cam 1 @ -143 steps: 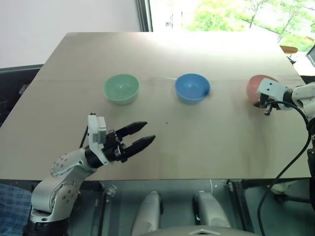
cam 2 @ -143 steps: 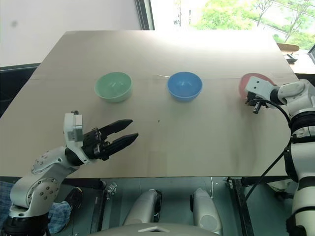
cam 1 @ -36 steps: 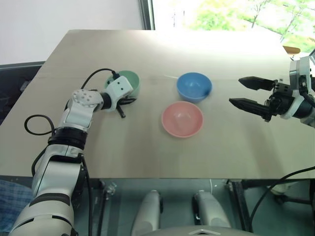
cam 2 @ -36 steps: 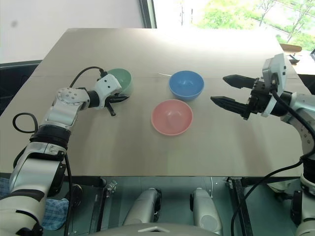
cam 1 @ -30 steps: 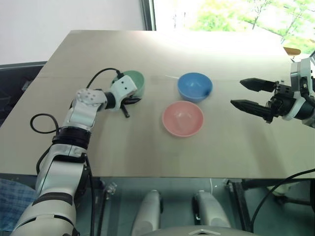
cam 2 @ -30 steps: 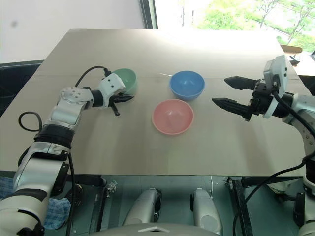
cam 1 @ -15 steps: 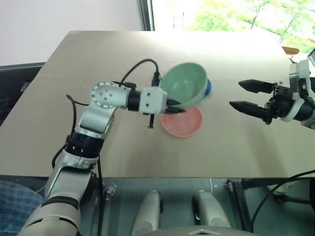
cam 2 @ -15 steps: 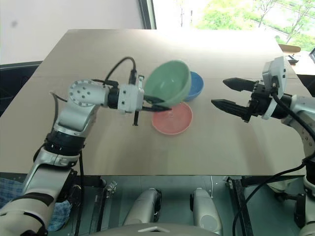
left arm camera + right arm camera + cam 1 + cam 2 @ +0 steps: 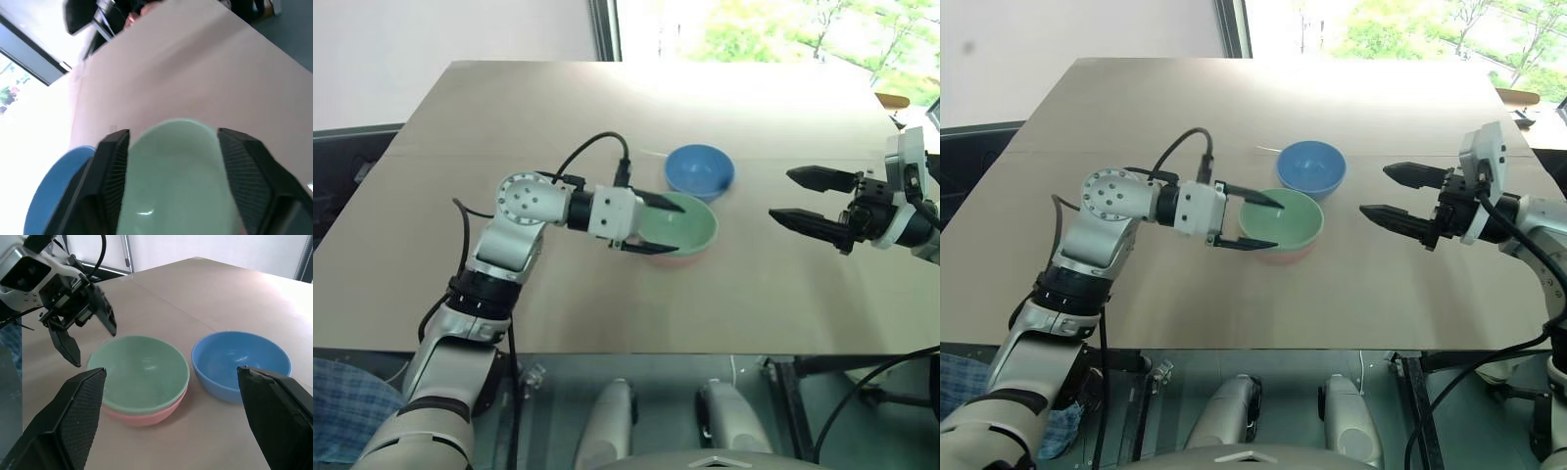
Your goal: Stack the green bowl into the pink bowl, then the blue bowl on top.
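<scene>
The green bowl [image 9: 683, 223] sits nested inside the pink bowl [image 9: 674, 260] near the table's middle, with only a strip of pink rim showing beneath it. The blue bowl [image 9: 699, 170] stands upright just behind them, a little to the right. My left gripper [image 9: 677, 228] is open, its fingers [image 9: 67, 343] spread on either side of the green bowl's left edge and apart from it. My right gripper [image 9: 779, 193] hangs open and empty to the right of the bowls, pointing at them.
The tan table [image 9: 607, 108] stretches well behind and to the left of the bowls. Its front edge [image 9: 626, 352] runs close below both arms. A black cable [image 9: 592, 149] loops over my left wrist.
My left gripper carried the green bowl from the table's left side over to the pink bowl, then opened. The green bowl now rests in the pink one. The right arm moved away from the pink bowl.
</scene>
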`<action>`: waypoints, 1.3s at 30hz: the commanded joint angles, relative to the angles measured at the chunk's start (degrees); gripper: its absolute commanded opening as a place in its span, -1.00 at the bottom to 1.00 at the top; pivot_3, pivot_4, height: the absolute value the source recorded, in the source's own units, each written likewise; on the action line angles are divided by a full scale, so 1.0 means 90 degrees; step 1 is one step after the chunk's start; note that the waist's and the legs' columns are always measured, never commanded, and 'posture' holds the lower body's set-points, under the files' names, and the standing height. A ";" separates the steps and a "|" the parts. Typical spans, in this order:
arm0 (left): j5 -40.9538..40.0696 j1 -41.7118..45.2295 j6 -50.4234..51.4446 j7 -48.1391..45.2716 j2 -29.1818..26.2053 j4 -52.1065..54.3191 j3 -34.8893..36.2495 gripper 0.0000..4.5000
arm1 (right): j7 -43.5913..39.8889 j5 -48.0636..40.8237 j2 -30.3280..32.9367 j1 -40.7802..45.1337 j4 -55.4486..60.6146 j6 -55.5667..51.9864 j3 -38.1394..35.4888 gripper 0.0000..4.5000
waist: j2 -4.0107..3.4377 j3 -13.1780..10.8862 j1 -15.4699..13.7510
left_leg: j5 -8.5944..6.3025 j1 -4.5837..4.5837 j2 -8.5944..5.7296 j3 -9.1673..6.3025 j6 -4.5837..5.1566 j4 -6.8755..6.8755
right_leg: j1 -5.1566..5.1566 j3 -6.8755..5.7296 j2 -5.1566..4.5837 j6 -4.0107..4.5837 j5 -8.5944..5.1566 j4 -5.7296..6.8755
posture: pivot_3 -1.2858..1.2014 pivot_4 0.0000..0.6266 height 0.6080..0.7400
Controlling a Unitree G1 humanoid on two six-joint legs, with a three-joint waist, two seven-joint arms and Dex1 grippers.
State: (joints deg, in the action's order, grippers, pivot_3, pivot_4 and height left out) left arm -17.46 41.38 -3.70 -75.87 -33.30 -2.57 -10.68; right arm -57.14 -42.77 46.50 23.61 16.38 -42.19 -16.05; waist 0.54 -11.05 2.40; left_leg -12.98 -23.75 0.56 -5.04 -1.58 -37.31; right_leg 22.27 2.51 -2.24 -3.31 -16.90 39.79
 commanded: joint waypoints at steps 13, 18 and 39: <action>-0.2870 -0.1873 0.3829 0.1905 -0.0783 0.1505 0.2907 0.94 | -0.0121 0.1066 -0.0043 0.0893 -0.0945 0.1043 0.0944 1.00 | -0.0001 -0.0001 0.0009 | 0.0000 0.0005 0.0007 0.0003 0.0000 0.0000 | 0.0001 0.0003 0.0005 0.0000 0.0000 0.0002 | 0.03 -0.52 1.00; -0.3268 -0.2910 0.4251 0.2243 -0.0944 0.1874 0.3698 0.94 | -0.0333 0.2073 -0.0322 0.1884 -0.2090 0.1789 0.1893 1.00 | -0.0001 -0.0002 0.0009 | 0.0000 0.0004 0.0007 -0.0001 -0.0001 0.0000 | 0.0001 0.0000 0.0003 0.0001 0.0000 -0.0001 | 0.03 -0.52 1.00; -0.4313 -0.4812 0.4681 0.3089 -0.1022 0.3059 0.5100 0.94 | -0.0233 0.6351 -0.1479 0.4940 -0.7810 0.7982 0.4357 1.00 | 0.0001 -0.0003 0.0008 | 0.0002 -0.0004 0.0006 0.0019 -0.0004 0.0017 | 0.0029 0.0019 -0.0003 0.0004 0.0001 0.0002 | 0.03 -0.52 1.00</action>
State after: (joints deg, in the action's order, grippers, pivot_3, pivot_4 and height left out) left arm -54.62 -1.37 38.57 -48.57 -41.62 22.59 32.75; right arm -59.62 12.90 33.14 65.87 -52.75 25.34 22.87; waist 0.55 -11.08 2.48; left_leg -12.97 -23.78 0.62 -4.86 -1.63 -37.15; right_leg 22.54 2.68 -2.27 -3.27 -16.89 39.81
